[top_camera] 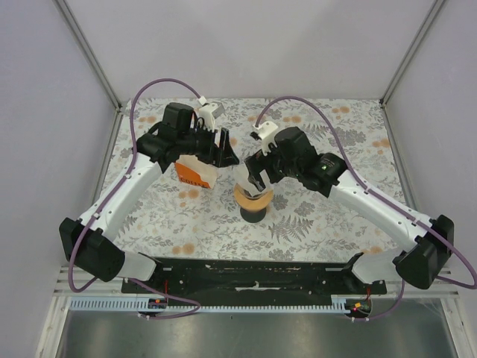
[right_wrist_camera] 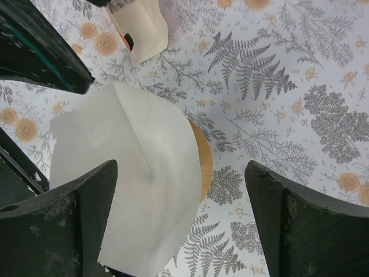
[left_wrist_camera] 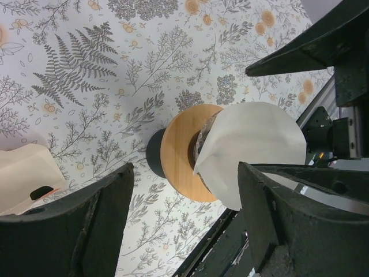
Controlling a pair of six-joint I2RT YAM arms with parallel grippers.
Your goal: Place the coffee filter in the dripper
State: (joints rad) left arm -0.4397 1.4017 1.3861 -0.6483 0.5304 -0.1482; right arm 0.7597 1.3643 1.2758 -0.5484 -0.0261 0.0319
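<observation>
The filter (left_wrist_camera: 253, 144) sits tilted in the dripper (left_wrist_camera: 176, 153); left fingers (left_wrist_camera: 106, 213) and right fingers (right_wrist_camera: 86, 213) stand spread, pinching nothing.

The coffee filter (right_wrist_camera: 138, 173) is showing plain off-white, and the dripper (left_wrist_camera: 176, 153) is presenting a tan-orange rim over a black base. The table cover (top_camera: 313, 224) is displaying grey ferns and orange flowers on white; at ten o'clock from the dripper, the pack (top_camera: 195, 173) is showing orange and white.

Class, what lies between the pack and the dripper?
Nothing: only bare floral tabletop between pack and dripper, shown in the left wrist view.
</observation>
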